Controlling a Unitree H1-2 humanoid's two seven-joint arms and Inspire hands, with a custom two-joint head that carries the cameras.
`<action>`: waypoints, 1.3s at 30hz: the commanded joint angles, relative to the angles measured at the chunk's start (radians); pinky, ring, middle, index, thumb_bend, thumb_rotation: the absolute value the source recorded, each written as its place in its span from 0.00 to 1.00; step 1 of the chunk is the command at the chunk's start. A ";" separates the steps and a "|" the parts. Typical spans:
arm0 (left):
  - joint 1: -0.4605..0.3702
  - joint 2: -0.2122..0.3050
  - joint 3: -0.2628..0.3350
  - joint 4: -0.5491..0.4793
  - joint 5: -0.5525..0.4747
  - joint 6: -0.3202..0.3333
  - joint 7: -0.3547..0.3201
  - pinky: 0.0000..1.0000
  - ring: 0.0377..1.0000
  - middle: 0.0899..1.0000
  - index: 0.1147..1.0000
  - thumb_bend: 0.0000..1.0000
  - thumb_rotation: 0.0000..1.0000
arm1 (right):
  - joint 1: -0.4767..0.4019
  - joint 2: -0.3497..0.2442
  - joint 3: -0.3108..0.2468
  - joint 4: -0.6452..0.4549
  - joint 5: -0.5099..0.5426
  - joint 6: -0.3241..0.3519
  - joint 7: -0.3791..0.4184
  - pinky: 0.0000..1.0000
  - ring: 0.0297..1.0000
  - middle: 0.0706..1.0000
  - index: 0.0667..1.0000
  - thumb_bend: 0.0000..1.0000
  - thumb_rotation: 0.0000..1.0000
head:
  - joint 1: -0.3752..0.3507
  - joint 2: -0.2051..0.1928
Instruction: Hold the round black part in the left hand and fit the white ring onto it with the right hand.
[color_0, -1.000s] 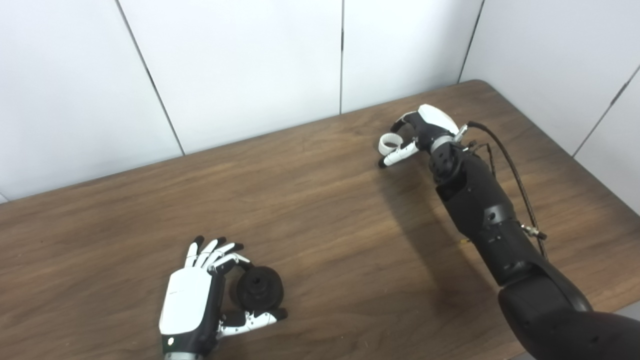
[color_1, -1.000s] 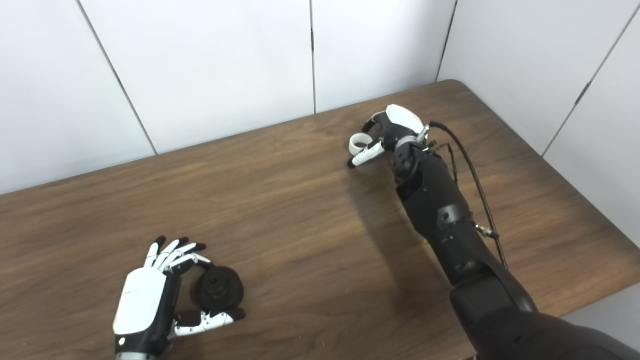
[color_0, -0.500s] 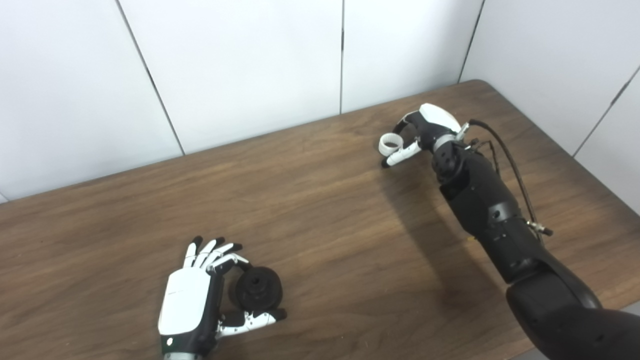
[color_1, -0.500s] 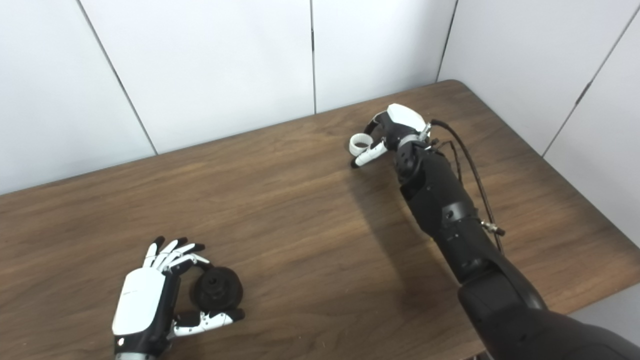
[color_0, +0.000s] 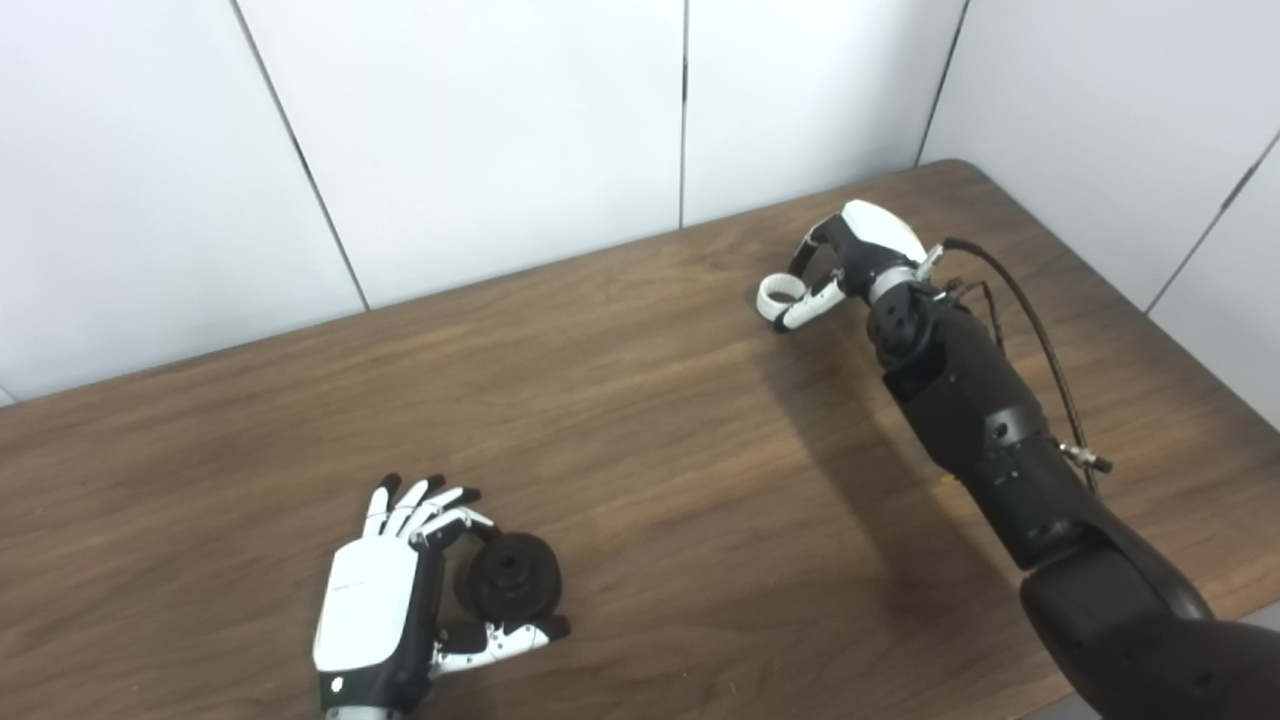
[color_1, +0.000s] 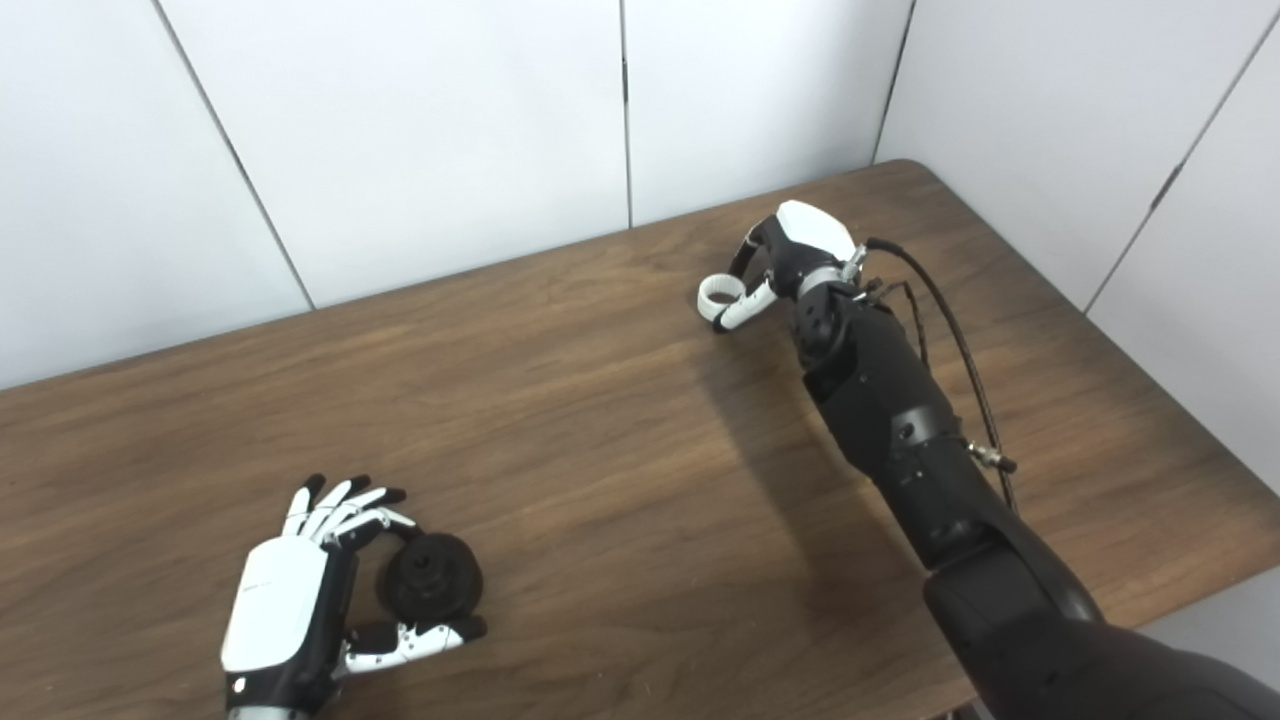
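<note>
Left hand (color_0: 385, 600) cups round black plastic part (color_0: 510, 578) near front edge; right hand (color_0: 850, 255) pinches small white ring (color_0: 778, 293) near back edge.
Ring likely light, rigid; rim pinch suits.

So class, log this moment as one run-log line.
left robot hand: shut on black part | right robot hand: shut on white ring | ring unfitted, far apart

left hand (color_0: 375, 610): white shell on the back, black palm, white fingers with black tips
right hand (color_0: 858, 255): white back shell, black body, silver wrist collar
right forearm (color_0: 975, 420): black segmented casing, small round screw, metal plug
cable (color_0: 1030, 325): black, braided, along the forearm
</note>
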 joint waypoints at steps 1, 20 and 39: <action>0.093 0.026 0.000 0.061 0.004 0.013 0.008 1.00 0.89 0.77 0.42 0.52 0.05 | -0.027 -0.037 0.002 -0.036 -0.011 -0.004 -0.009 1.00 0.96 0.84 0.45 0.52 0.13 | 0.000 0.001; 0.095 0.005 -0.015 0.069 0.028 0.020 0.018 1.00 0.90 0.77 0.42 0.52 0.05 | 0.028 -0.094 0.073 -0.202 0.053 -0.026 0.019 1.00 0.97 0.84 0.45 0.52 0.13 | 0.086 0.014; 0.099 -0.031 -0.037 0.079 0.057 0.033 0.027 1.00 0.91 0.77 0.42 0.52 0.05 | 0.152 -0.028 0.139 -0.657 0.041 -0.005 0.261 1.00 0.96 0.83 0.45 0.52 0.13 | 0.247 0.063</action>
